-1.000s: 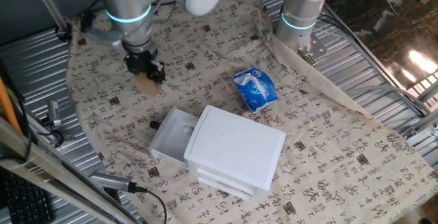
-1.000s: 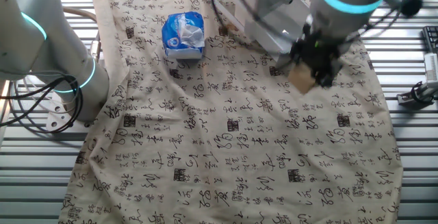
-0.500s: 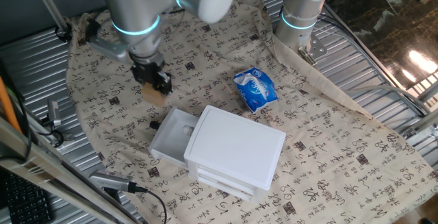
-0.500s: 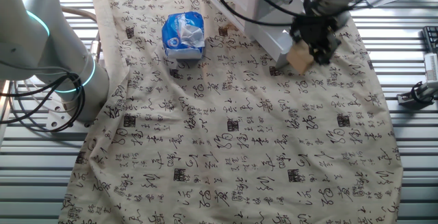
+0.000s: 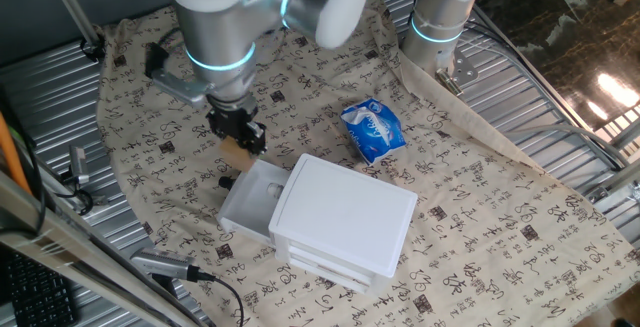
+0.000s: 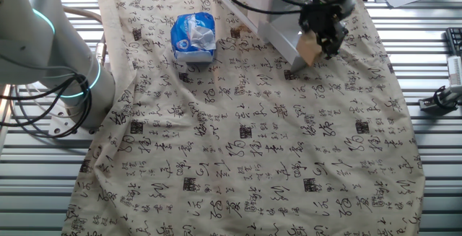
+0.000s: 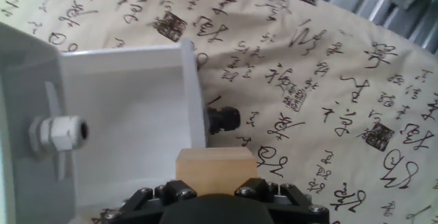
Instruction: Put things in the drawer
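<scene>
My gripper [image 5: 240, 139] is shut on the small light-brown wooden block [image 5: 235, 153], held in the air just beside the front edge of the open top drawer [image 5: 246, 199] of the white drawer unit [image 5: 345, 212]. In the other fixed view the gripper [image 6: 317, 37] holds the block [image 6: 310, 48] next to the drawer's front [image 6: 285, 45]. In the hand view the block [image 7: 215, 171] sits between my jaws, above the drawer's front wall [image 7: 195, 101] and near its dark knob [image 7: 224, 120]. The drawer's inside [image 7: 123, 128] is bare except for a white fitting [image 7: 58, 133].
A blue and white packet [image 5: 373, 129] lies on the patterned cloth [image 5: 480, 217] right of the gripper, also in the other fixed view [image 6: 193, 37]. A second robot base [image 5: 440, 17] stands at the back. Ribbed metal table edges surround the cloth.
My gripper has carried the block across the cloth towards the white unit, from well clear of it to right beside the open drawer's front edge.
</scene>
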Motion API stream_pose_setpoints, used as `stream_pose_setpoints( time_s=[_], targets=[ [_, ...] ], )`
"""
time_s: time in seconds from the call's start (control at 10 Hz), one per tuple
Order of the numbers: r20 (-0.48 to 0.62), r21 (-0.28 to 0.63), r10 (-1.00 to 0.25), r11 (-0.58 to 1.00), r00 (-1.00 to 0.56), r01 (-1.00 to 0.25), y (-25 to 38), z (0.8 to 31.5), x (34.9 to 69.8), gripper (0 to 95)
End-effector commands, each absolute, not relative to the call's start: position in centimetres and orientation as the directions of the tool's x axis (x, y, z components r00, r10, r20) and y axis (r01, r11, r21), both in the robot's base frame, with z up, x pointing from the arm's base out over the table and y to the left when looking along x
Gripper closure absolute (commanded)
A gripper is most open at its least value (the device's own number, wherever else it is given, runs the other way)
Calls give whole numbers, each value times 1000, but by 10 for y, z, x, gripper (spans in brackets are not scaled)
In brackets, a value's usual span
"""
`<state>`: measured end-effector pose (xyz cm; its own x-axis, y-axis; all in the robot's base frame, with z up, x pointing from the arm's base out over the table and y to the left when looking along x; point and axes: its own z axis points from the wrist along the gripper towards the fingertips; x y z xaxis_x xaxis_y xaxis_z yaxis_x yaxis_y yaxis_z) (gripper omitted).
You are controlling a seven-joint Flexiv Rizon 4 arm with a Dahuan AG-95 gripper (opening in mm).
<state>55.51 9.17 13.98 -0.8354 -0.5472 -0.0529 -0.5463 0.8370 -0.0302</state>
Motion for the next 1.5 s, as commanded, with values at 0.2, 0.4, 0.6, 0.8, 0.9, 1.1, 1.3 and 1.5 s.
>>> stream_pose_setpoints(
  time_s=[0.2,0.4,0.6,0.8,0.9,1.1,1.3,1.5],
  targets=[
    [-55,-25,-547,837,-835,-546,95,139,553,950],
    [-55,-25,-547,837,-835,-547,95,139,553,950],
    [-55,-25,-547,837,-835,-546,95,139,553,950],
    [-55,-25,-548,836,-834,-548,95,139,553,950],
    [-56,-24,-551,835,-833,-550,95,139,553,950],
    [-57,-26,-555,832,-830,-554,95,139,553,950],
    [-79,-22,-623,781,-778,-624,95,139,553,950],
    [-60,-26,-694,720,-718,-693,95,139,553,950]
  ],
)
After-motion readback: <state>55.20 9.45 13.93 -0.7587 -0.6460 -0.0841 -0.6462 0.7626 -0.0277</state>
